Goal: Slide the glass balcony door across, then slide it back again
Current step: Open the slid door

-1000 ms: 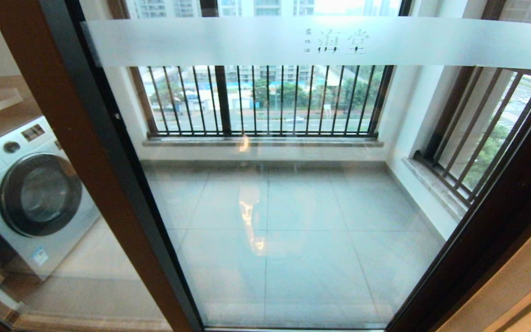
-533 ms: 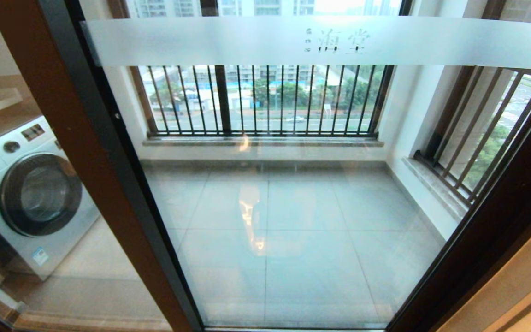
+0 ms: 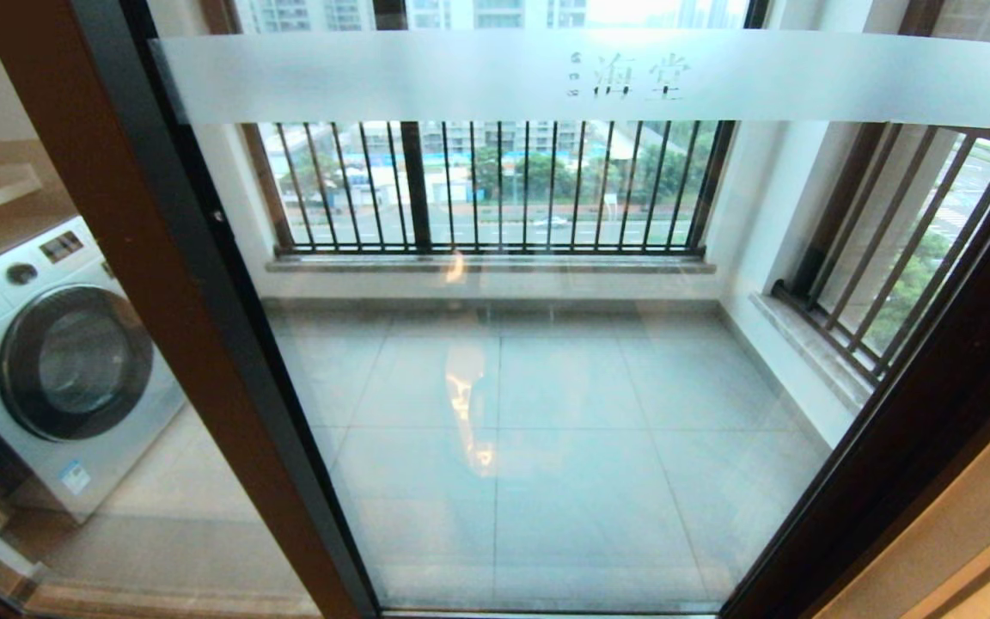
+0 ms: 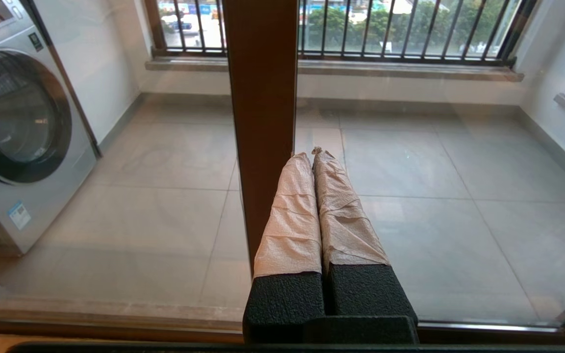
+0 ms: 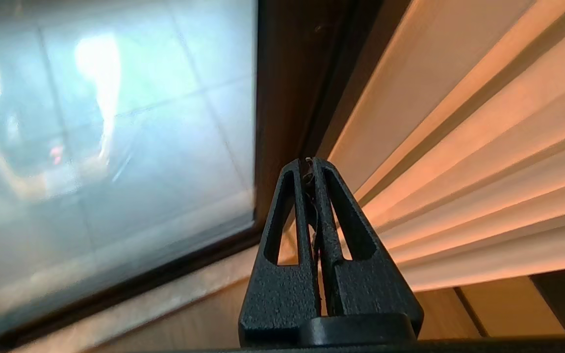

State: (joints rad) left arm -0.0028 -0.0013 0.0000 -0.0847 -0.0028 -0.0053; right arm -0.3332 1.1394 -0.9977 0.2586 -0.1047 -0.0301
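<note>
I'm seeing glass balcony door [image 3: 546, 387] filling doorway, right stile [image 5: 282, 98] meeting frame beside curtain [image 5: 459, 147]. I'm keeping right claw [image 5: 310, 161] pinched together, empty, aiming at that stile, likely hunting handle. Left claw [image 4: 314, 153], tips together, is sitting parked low, out of way.

Washing machine [image 3: 57, 361]: we see it at the left, on the tiled floor [image 3: 564, 447].
Barred windows [image 3: 495, 185]: we see black bars, with street and trees beyond.
Curtain [image 5: 483, 147]: we see pale folds hanging.
</note>
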